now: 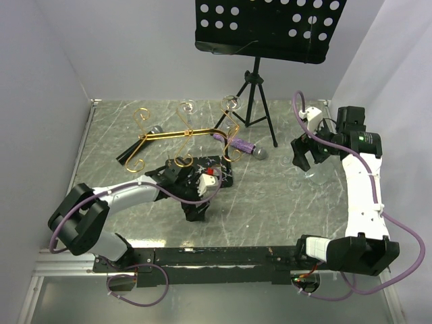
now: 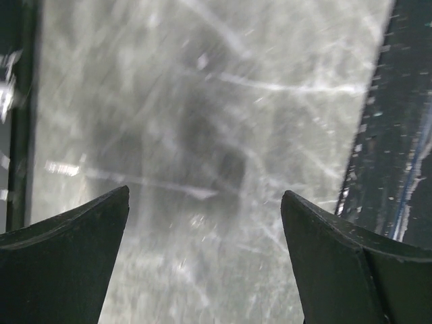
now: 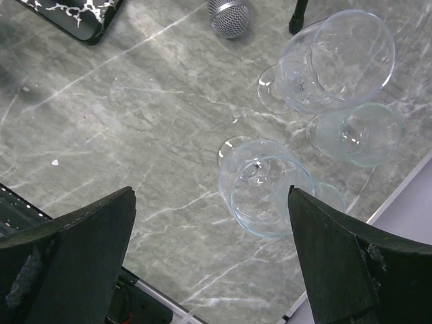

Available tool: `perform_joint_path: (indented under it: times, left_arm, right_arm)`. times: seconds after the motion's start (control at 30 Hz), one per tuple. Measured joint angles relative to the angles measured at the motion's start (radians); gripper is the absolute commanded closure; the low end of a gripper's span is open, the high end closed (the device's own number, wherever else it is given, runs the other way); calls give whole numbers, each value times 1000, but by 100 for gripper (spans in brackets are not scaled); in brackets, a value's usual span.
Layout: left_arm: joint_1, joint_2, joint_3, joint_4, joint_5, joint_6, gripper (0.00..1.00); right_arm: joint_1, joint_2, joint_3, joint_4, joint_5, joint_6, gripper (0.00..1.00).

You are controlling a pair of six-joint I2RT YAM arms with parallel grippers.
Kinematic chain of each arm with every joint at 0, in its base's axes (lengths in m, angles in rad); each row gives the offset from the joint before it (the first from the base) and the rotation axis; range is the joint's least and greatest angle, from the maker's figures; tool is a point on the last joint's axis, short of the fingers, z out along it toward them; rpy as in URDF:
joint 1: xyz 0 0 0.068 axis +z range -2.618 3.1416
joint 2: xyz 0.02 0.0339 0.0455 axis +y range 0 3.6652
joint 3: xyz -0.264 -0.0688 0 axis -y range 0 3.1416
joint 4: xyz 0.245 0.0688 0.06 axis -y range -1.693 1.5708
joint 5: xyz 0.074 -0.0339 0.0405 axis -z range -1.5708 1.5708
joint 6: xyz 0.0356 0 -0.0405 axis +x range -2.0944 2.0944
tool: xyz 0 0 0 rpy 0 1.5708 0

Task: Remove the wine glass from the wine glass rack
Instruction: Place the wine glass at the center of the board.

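Wine glass [image 3: 266,185] sits on the table [image 3: 135,101] beneath the right hand [image 3: 210,191], which is spread wide.

**Stuff you can't really make out here**

Left wrist view is all smear; the table [image 2: 202,121] is just grey streaks. From above, the music stand [image 1: 270,23] is cropped by the far edge, the left arm [image 1: 128,196] covers part of the rack [image 1: 182,135] base, and the glasses [image 1: 233,102] on it are too faint to count.
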State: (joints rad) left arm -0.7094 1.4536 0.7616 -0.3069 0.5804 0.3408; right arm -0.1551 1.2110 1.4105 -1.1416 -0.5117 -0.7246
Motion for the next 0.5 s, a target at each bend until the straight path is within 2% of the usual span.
perform_joint_path:
  times: [0.13,0.2,0.23,0.5]
  left_arm:
    - [35,-5,0,-28,-47,-18,2]
    - [57,-27,-8,-37,-73,-37,4]
    - [64,-38,-10,-46,-75,-45,0]
    - [71,-148,-48,-80,-81,-34,0]
  right_arm:
    - [0,2,0,0,-10,11,0]
    - [0,2,0,1,-13,17,0]
    - [1,2,0,1,-13,21,0]
    - [18,-1,-2,27,-35,24,0]
